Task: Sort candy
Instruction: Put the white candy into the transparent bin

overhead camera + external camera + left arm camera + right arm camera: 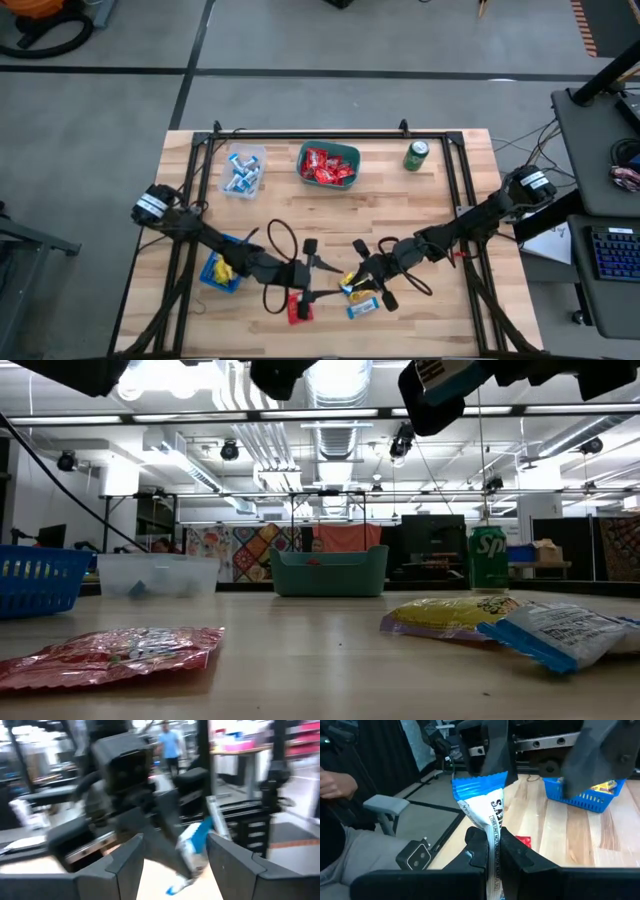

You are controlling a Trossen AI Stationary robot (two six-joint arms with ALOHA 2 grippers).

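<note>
Candy is spread all over: red packets piled in the green bin (328, 165) at upper centre of the high view, blue-and-white ones in the clear tub (243, 170) just left of it, yellow ones in the blue basket (221, 272) at lower left. A few loose pieces sit on the wooden table (400, 210) near the bottom edge: a red packet (299, 309), a yellow packet (350, 287) and a blue-and-white wrapper (362, 306). The right gripper (492, 851) is pinched tight on another blue-and-white wrapped candy (482, 805), which sticks up between its fingers over the table's lower middle. The left gripper (175, 852) is right across from it with its jaws partly open, the same blue-and-white piece showing between its fingers (127, 865). Green drink can (416, 154) stands upright at upper right.
</note>
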